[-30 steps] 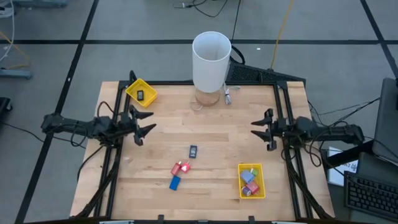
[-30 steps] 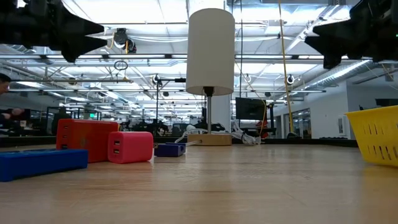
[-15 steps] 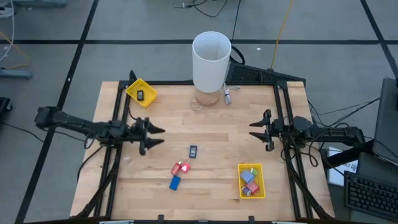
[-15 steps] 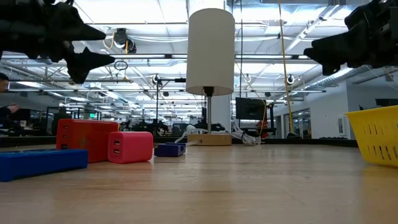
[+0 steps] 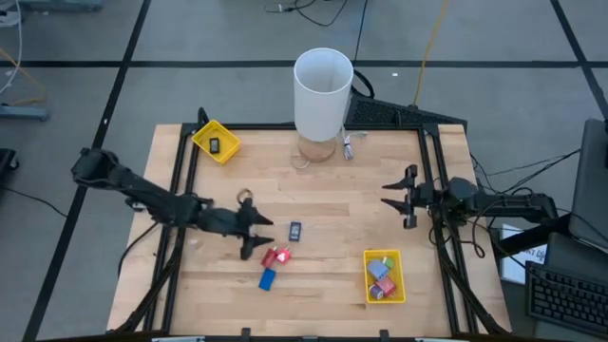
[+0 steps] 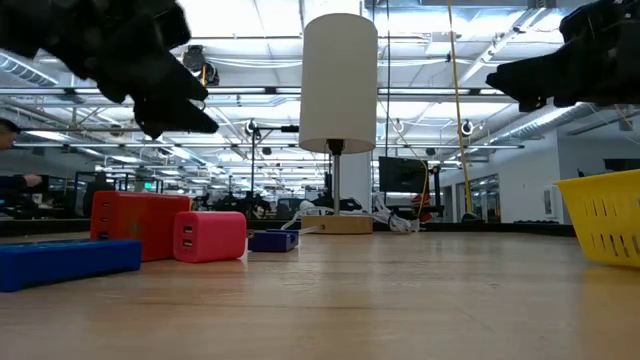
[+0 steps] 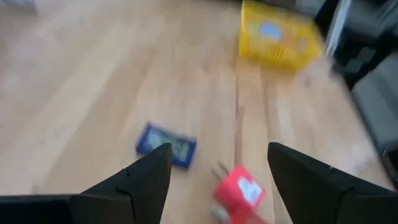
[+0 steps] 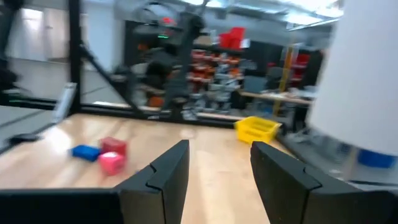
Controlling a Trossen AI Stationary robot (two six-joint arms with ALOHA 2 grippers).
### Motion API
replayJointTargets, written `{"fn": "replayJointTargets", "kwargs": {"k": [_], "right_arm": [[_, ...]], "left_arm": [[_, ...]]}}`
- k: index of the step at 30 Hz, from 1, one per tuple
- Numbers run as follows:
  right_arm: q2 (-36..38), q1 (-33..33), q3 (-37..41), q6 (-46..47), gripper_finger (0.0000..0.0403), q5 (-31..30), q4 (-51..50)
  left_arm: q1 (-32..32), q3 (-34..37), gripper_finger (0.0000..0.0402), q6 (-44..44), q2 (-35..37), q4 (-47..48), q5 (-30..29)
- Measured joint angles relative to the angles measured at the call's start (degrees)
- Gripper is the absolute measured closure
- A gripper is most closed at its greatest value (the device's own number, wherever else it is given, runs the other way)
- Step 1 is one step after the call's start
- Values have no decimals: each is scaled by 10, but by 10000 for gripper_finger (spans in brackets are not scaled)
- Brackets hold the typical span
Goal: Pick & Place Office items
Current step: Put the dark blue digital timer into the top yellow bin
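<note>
Loose office items lie on the wooden table: a red pair (image 5: 277, 256), a blue piece (image 5: 267, 278) and a small dark blue piece (image 5: 295, 230). My left gripper (image 5: 260, 238) hangs open above the table just left of the red pair. In its wrist view (image 7: 219, 152) the dark blue piece (image 7: 166, 145) and a red piece (image 7: 239, 190) lie ahead of the fingers. My right gripper (image 5: 392, 198) waits open at the right side, above the table. A black piece (image 5: 216, 145) lies in the far-left yellow tray.
A tall white cylinder (image 5: 323, 92) stands on a wooden base at the far middle. One yellow tray (image 5: 217, 142) sits at the far left. Another (image 5: 384, 275), near right, holds several pieces. Bare wood lies between the loose pieces and my right gripper.
My left gripper has swung from the table's left edge toward the middle and the near side, sinking a little and tipping downward, up to the red pieces. It has stayed open. My right gripper has kept its place. The pieces have not moved.
</note>
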State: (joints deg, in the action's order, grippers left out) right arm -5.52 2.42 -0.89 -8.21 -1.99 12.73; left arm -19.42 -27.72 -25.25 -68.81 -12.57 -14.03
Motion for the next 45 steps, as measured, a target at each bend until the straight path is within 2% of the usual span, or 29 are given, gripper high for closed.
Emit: {"fn": "replayJointTargets", "kwargs": {"k": [6,8,12,14,19,22,26,30,35,45], "right_arm": [[0,0,0,-24,242,-65,24],[0,0,0,-53,241,-79,32],[0,0,0,-64,243,-116,35],[0,0,0,-61,243,-127,38],[0,0,0,-43,240,-130,40],[0,0,0,-35,242,-130,40],[0,0,0,-28,242,-129,37],[0,0,0,-19,241,-129,30],[0,0,0,-19,243,-129,27],[0,0,0,-12,243,-129,24]], "left_arm": [[-34,-158,133,-115,-107,256,-33],[-40,-186,133,-144,-138,269,-61],[-31,-222,133,-187,-199,229,-145],[-18,-237,133,-206,-229,222,-154],[28,-291,133,-292,-312,251,-84],[51,-330,133,-327,-359,297,-41],[69,-388,133,-349,-408,366,-10],[73,-437,133,-367,-445,440,-11],[72,-455,133,-370,-465,495,-12],[65,-454,139,-383,-464,523,7]]}}
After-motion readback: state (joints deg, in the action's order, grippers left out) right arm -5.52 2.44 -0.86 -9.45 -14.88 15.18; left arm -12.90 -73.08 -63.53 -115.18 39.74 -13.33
